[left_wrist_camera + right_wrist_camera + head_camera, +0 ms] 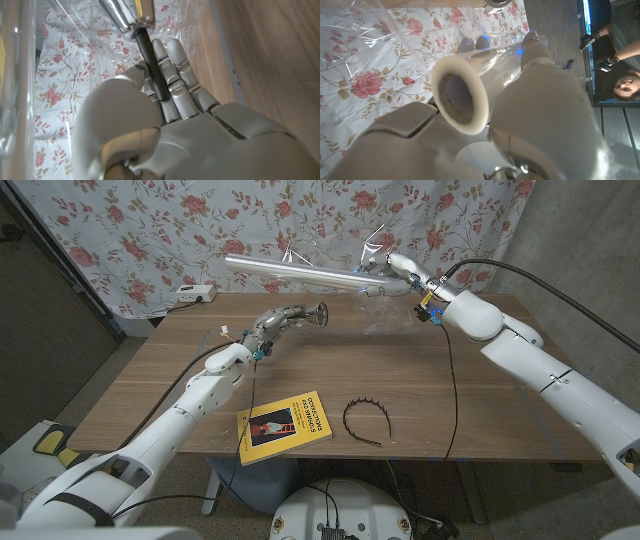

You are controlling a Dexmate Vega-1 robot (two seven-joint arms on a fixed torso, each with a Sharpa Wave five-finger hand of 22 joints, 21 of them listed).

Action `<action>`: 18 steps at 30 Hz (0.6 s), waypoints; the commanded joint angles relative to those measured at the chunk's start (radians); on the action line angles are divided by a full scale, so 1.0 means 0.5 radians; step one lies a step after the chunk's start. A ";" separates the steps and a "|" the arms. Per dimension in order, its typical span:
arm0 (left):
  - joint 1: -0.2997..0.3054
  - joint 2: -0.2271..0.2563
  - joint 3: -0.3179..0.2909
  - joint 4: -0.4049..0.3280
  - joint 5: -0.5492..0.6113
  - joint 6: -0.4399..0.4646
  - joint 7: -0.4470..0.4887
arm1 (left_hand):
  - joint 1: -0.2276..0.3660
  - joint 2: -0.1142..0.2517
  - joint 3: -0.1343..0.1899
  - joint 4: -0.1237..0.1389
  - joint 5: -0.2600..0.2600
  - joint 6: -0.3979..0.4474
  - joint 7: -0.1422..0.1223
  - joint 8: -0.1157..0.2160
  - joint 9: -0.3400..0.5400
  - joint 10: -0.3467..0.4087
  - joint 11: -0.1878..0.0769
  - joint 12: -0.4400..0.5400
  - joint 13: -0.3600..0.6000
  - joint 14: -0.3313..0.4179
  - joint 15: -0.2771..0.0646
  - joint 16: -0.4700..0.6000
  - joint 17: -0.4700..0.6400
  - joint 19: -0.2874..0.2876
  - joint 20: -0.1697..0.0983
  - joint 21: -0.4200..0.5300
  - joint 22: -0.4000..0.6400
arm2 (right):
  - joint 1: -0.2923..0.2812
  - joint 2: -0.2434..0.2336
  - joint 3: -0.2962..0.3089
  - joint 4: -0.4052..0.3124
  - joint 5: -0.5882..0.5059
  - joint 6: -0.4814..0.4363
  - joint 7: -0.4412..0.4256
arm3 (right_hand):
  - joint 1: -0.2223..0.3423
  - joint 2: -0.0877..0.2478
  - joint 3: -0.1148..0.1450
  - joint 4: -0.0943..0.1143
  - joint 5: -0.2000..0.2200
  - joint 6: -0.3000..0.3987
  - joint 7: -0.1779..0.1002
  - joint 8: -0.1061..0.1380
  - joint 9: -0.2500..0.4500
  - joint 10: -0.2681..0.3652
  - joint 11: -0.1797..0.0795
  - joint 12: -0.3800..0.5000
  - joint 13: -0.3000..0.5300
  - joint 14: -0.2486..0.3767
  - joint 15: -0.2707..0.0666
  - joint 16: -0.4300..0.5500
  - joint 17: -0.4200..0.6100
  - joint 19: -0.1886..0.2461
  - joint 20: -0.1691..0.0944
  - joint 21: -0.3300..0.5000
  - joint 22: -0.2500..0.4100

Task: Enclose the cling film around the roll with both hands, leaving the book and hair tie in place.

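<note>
My right hand (395, 270) grips one end of the cling film roll (300, 272) and holds it in the air over the table's far side, roughly level. The roll's hollow core end (460, 95) faces the right wrist camera, with loose clear film (505, 47) crumpled around my fingers. Just below the roll's middle, my left hand (292, 316) is raised off the table. Its fingers (172, 75) are straight and close together, and the thumb is bent across a dark rod (152, 65). Whether it pinches film is unclear. The yellow book (285, 425) and the black hair tie (365, 418) lie near the front edge.
A wooden table (480, 395) carries glinting loose film (378, 330) under the roll. On its far left corner sits a white power strip (192, 293). A floral curtain (150, 230) hangs behind. A person (620, 85) is seen beside the table.
</note>
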 commanded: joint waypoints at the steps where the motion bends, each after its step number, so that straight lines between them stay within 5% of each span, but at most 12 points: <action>1: -0.135 -0.075 0.058 0.157 0.038 -0.007 -0.094 | 0.017 -0.013 0.019 -0.002 0.015 -0.003 -0.011 -0.005 0.006 0.003 0.001 -0.002 0.006 0.044 -0.038 -0.001 0.005 -0.007 -0.006 0.009 0.004 | -0.029 0.003 -0.013 -0.025 0.059 0.010 0.056 | 0.401 0.423 0.016 0.000 -0.007 0.019 0.008 -0.002 0.003 -0.009 -0.006 0.009 0.004 0.019 -0.172 -0.001 0.008 -0.009 -0.302 0.020 -0.007; 18: -0.273 -0.168 0.088 0.297 0.075 -0.009 -0.127 | 0.019 -0.011 0.022 -0.002 0.018 0.000 -0.006 -0.004 0.006 0.003 0.007 -0.003 0.007 0.047 -0.040 0.002 0.012 -0.008 -0.007 0.013 0.005 | -0.010 0.036 -0.074 0.032 0.123 0.055 0.168 | 0.399 0.421 0.024 -0.002 -0.010 0.023 0.010 -0.011 0.003 -0.006 0.001 0.013 0.001 0.021 -0.172 -0.009 0.006 -0.022 -0.303 0.054 -0.052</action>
